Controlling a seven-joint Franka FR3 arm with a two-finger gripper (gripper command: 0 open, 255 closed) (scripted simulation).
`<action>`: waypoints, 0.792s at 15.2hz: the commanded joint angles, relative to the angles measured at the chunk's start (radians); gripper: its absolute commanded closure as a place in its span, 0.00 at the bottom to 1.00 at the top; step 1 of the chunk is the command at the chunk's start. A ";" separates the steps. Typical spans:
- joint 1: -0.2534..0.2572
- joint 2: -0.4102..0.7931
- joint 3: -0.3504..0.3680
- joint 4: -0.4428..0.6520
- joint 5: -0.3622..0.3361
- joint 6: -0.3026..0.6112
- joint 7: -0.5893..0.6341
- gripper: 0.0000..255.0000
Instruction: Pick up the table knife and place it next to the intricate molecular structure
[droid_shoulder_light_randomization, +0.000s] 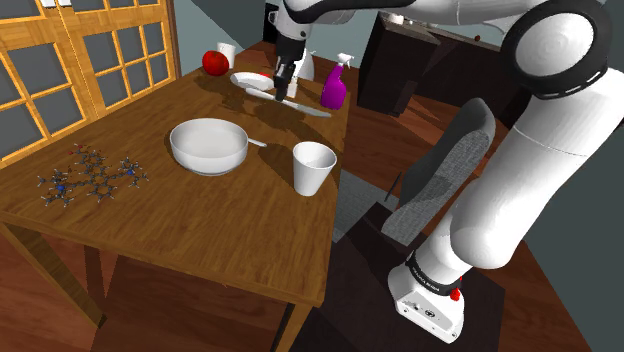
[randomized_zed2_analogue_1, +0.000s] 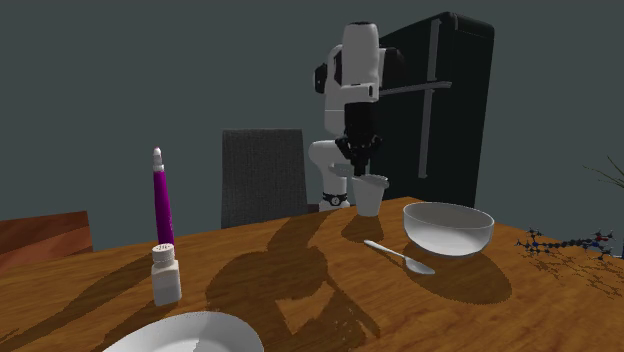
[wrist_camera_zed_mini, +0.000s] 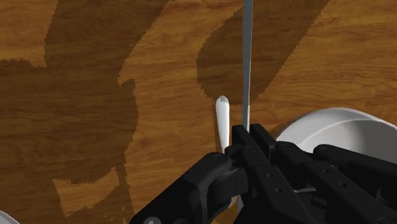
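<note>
The black gripper (wrist_camera_zed_mini: 249, 133) has its jaws shut tight on the table knife (wrist_camera_zed_mini: 247, 63), holding it up off the tabletop (droid_shoulder_light_randomization: 200, 225). From the hand's own camera the knife is edge-on, a thin pale strip running straight out from between the fingers. It hangs over bare wood just beside the white bowl (wrist_camera_zed_mini: 337, 124). From the shoulder side the blade lies about level and sticks out on both sides of the jaws.

The bowl's inside shows plain white. A white spoon (wrist_camera_zed_mini: 222, 118) lies outside it on the wood, its handle pointing away from the bowl and passing under the jaws. A white cup (droid_shoulder_light_randomization: 313, 170) stands near the bowl, close to the tabletop's edge on the stand's side.

The molecular model (droid_shoulder_light_randomization: 95, 178), dark with blue and red bits, lies on the bowl's opposite side, close to the edge by the glazed wooden doors (droid_shoulder_light_randomization: 90, 60). A stretch of open wood lies between it and the bowl. A plate (droid_shoulder_light_randomization: 250, 80), a red apple (droid_shoulder_light_randomization: 214, 62) and a purple spray bottle (droid_shoulder_light_randomization: 335, 90) sit well beyond the bowl at the far end.
</note>
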 joint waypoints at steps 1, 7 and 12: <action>0.055 -0.019 0.049 -0.021 -0.007 0.003 0.054 1.00; 0.051 -0.041 0.192 -0.050 -0.020 0.011 0.196 1.00; 0.051 -0.033 0.310 -0.041 -0.034 0.010 0.318 1.00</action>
